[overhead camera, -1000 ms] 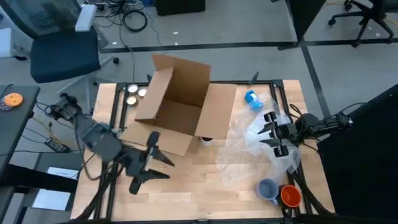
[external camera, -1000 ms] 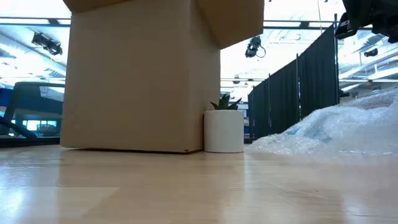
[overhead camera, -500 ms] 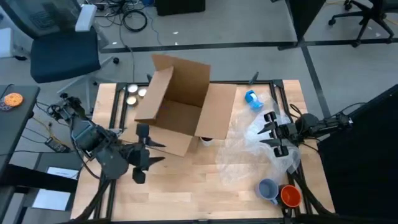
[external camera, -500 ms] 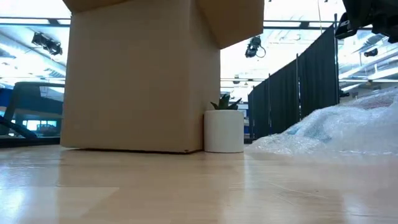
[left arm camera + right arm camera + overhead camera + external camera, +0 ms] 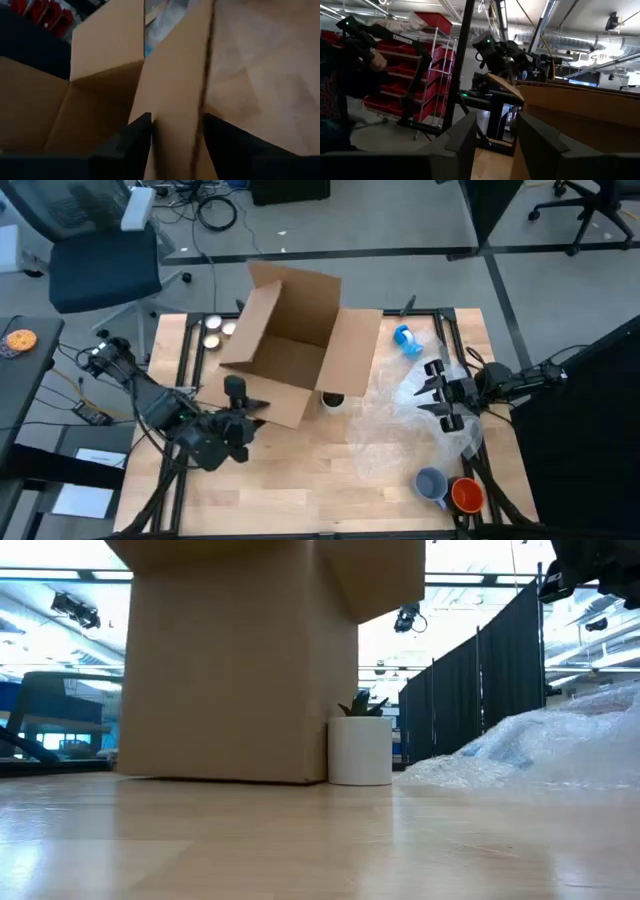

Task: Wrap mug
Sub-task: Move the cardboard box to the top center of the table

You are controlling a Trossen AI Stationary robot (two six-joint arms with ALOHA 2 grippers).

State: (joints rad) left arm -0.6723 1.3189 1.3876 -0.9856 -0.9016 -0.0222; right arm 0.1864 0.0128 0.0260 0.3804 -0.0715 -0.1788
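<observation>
Left gripper (image 5: pixel 243 402) straddles the near flap of the cardboard box (image 5: pixel 290 340), fingers parted around its edge; right gripper (image 5: pixel 432 389) hovers open over the bubble wrap (image 5: pixel 400 420); blue mug (image 5: pixel 431 484) sits near-right, closer to the right arm.

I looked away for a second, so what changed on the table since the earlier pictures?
The left tool swung in to the cardboard box, its open fingers straddling the front flap, and the box shifted slightly right. The right tool, over the bubble wrap, and the mugs stayed put.
</observation>
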